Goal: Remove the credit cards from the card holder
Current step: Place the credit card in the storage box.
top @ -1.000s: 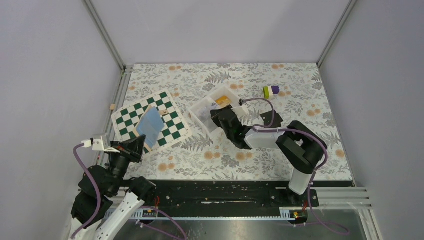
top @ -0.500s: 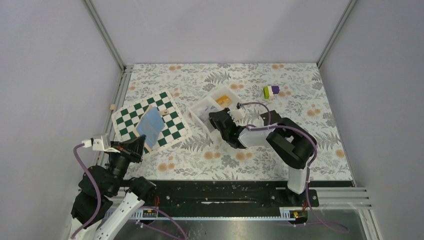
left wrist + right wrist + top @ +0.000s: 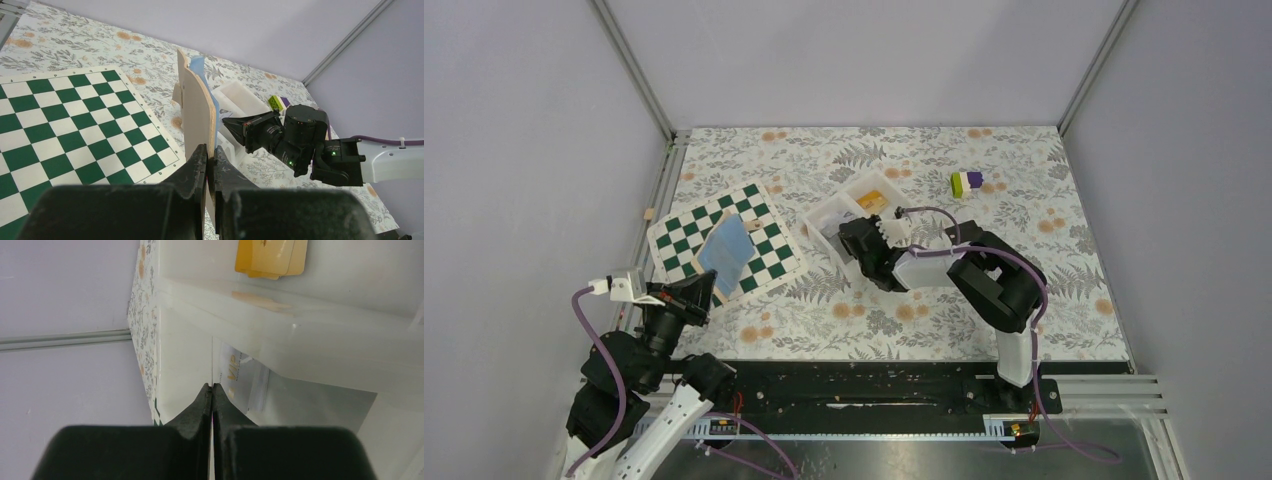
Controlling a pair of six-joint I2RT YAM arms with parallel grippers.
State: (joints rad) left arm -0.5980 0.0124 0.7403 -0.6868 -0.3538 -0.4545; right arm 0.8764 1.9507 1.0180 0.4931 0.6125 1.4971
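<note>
the right claw (image 3: 849, 232) hides part of the white tray's (image 3: 822, 211) near compartment.

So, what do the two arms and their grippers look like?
The left arm and right arm have black joints and white links; a purple cable runs along each. The left gripper and right gripper have black, wedge-shaped fingers. Green lights glow on the right arm.
</note>
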